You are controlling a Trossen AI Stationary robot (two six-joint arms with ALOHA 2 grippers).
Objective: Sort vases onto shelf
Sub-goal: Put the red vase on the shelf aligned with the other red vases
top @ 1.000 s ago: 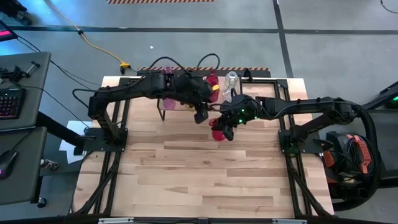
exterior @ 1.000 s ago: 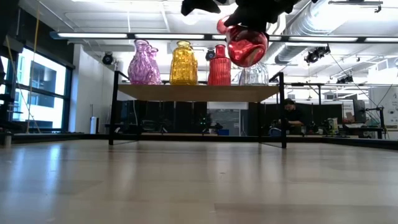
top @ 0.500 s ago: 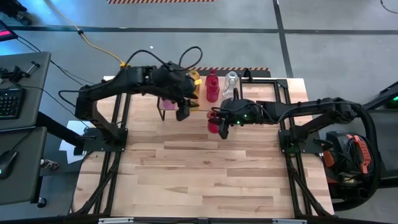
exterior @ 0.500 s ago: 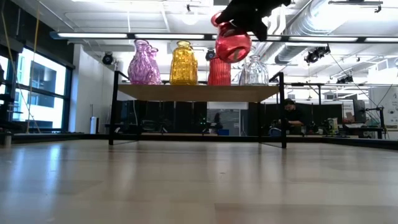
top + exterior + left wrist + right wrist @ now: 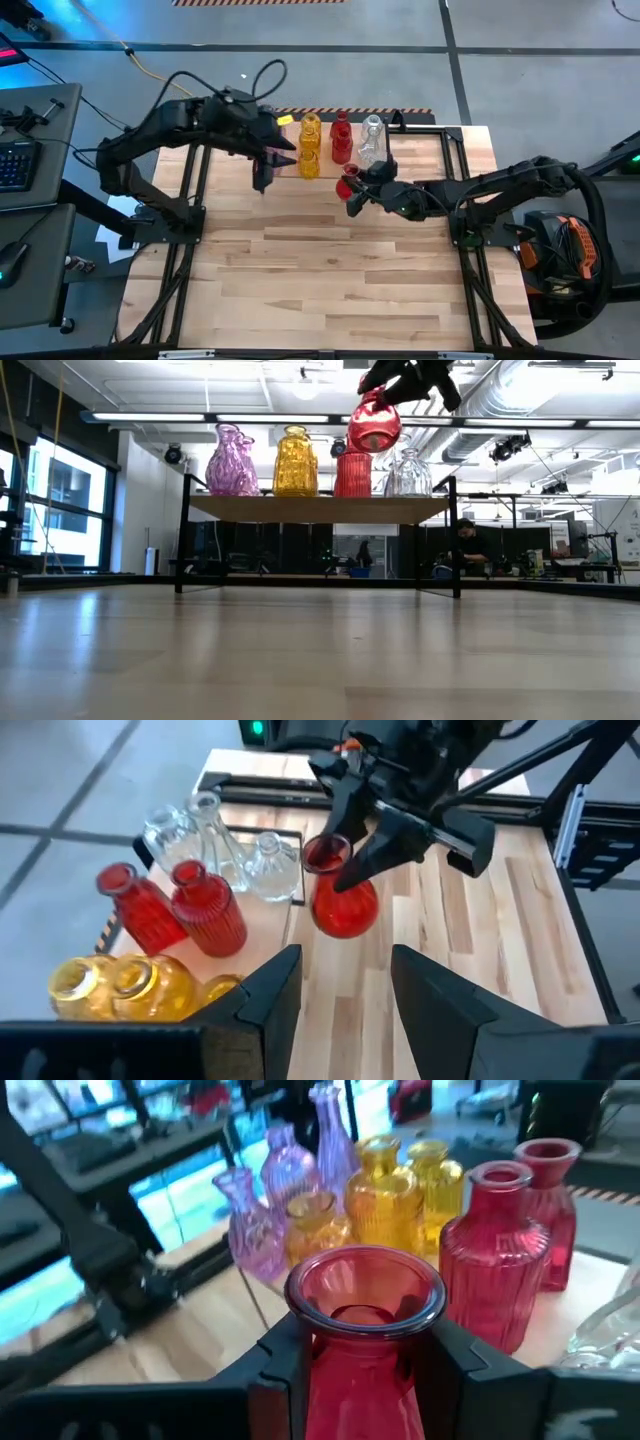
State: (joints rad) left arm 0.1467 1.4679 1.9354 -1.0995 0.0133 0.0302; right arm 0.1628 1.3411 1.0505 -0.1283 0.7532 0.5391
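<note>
Red vase [image 5: 375, 426] in right fingers [image 5: 349, 190], above shelf [image 5: 320, 508] front edge

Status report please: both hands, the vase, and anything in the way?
Right hand shut on red vase, held above shelf level. Left hand open, empty, near shelf's left end. Other red vases and clear vases crowd the drop spot.

A round red vase [image 5: 375, 426] hung tilted above the shelf [image 5: 320, 508], where pink, amber, red and clear vases [image 5: 290, 462] stood upright.
</note>
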